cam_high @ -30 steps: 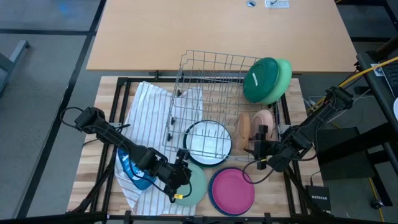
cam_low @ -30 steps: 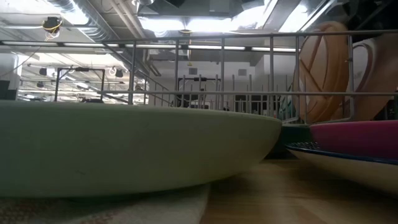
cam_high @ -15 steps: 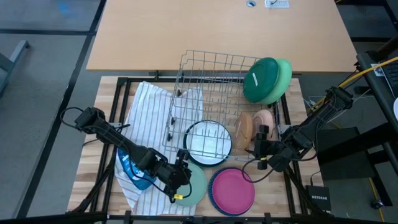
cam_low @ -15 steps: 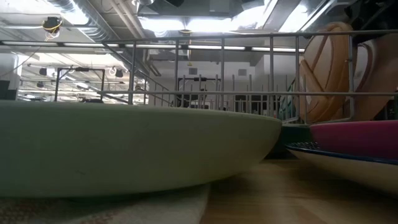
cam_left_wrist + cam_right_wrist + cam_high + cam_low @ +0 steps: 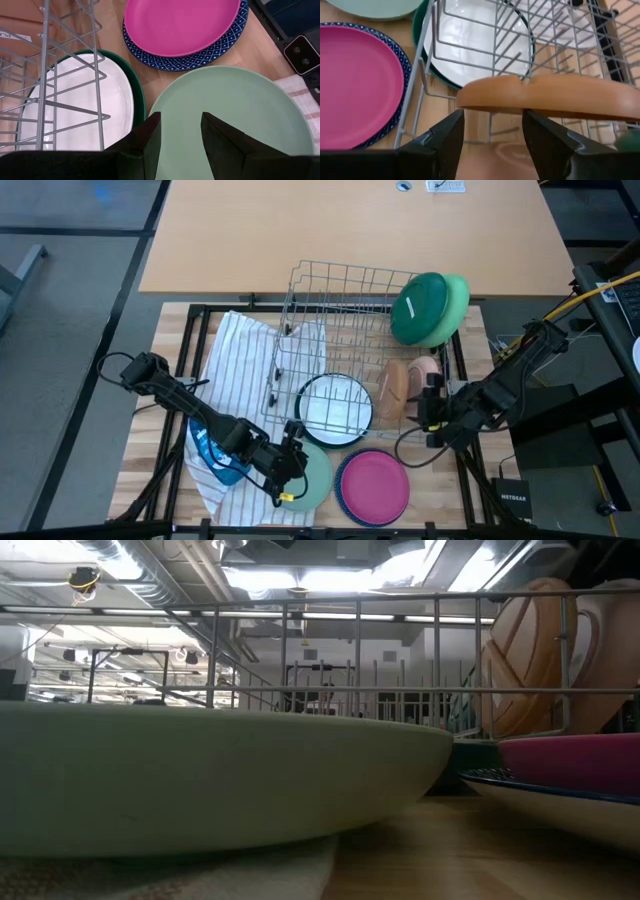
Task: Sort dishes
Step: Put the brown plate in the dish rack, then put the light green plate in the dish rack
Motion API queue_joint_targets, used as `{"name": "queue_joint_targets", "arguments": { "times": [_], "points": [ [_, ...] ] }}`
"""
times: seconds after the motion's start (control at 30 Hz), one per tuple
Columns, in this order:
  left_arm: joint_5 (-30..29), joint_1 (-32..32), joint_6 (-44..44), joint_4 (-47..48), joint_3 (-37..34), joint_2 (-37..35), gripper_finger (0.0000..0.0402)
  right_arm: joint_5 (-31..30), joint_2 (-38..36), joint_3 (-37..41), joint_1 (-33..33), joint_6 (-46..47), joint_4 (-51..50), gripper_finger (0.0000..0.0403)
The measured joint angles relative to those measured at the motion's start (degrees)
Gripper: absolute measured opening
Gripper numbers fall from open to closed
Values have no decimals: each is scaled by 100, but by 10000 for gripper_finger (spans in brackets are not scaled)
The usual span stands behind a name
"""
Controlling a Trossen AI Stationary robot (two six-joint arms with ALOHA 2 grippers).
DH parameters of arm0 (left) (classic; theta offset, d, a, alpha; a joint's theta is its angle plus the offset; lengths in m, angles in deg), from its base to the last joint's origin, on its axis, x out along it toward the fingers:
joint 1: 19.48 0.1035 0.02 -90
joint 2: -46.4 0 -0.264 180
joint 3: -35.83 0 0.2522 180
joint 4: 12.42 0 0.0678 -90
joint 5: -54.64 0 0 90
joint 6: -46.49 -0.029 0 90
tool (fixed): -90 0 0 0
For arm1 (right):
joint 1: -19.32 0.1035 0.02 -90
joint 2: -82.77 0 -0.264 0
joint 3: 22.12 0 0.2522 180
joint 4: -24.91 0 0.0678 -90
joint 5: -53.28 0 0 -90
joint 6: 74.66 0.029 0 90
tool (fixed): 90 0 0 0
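My right gripper (image 5: 492, 142), jaws part open, straddles the tan plate (image 5: 555, 99) upright in the wire rack (image 5: 340, 330) — closing off-centre could tip it against the wires.

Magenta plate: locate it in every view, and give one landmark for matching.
High view: magenta plate, near edge, right of the sage plate.
Low view: right edge, low.
Left wrist view: top, on a blue patterned plate.
Right wrist view: left side.
Landmark: the wire rack.
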Motion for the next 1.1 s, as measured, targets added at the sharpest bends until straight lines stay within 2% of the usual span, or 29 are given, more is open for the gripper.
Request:
{"name": "queue_joint_targets", "arguments": {
  "times": [0.23, 0.4, 0.7, 1.1],
  "points": [
    [-1, 0, 0, 0, 0, 0, 129, 445, 0, -437, 0, 602, -678, 202],
    [-1, -2, 0, -1, 0, 0, 129, 561, 9, -641, 2, 887, -513, 202],
    [93, -220, 28, 1, 0, -2, 129, 562, 607, -656, 2, 1056, 1274, 202],
    [108, -557, 42, 0, 0, -2, 129, 708, 2449, -656, 2, 1038, 3816, 202]
  ]
}}
